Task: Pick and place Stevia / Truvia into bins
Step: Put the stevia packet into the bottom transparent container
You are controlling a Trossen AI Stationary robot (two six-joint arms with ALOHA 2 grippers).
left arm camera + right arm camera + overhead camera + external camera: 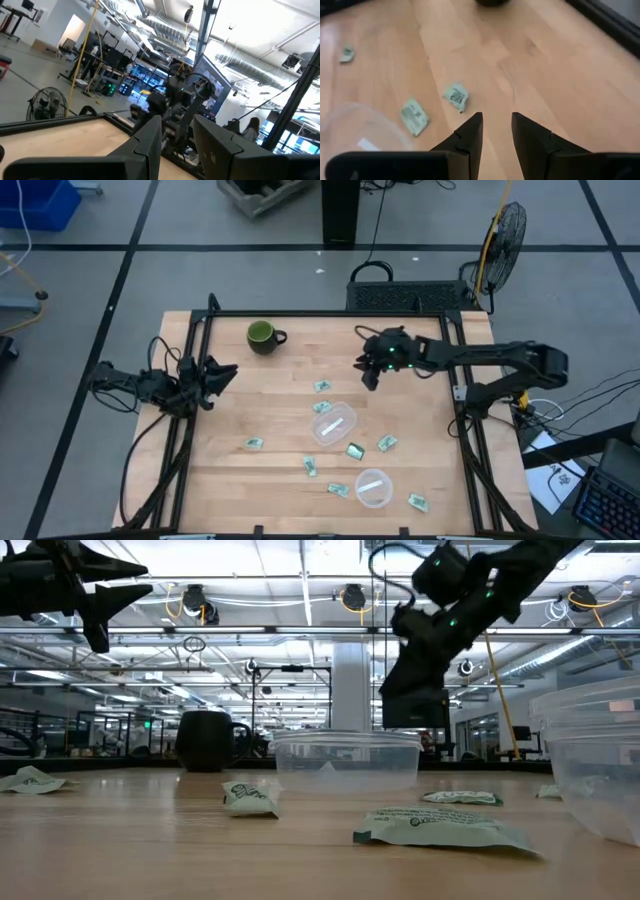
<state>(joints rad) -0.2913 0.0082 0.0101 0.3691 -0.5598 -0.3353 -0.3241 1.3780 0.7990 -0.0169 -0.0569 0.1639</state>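
Note:
Several light green and white Stevia packets lie flat on the wooden table, among them two (322,386) (321,407) near its middle, seen in the right wrist view as packets (456,95) (415,115). Two clear bins stand on the table, one at the centre (335,423) and one toward the near edge (373,487); each has a plain white strip. My right gripper (368,375) (495,125) hangs open above the table, just beyond the far packets, touching nothing. My left gripper (222,372) (177,132) waits open at the left edge, raised and pointing across the table.
A dark green mug (263,336) stands near the far edge, left of centre. Black frame rails (462,420) run along the table's sides. Further packets (417,502) lie near the left (254,444) and around the near bin. Bare wood stretches along the table's far right part.

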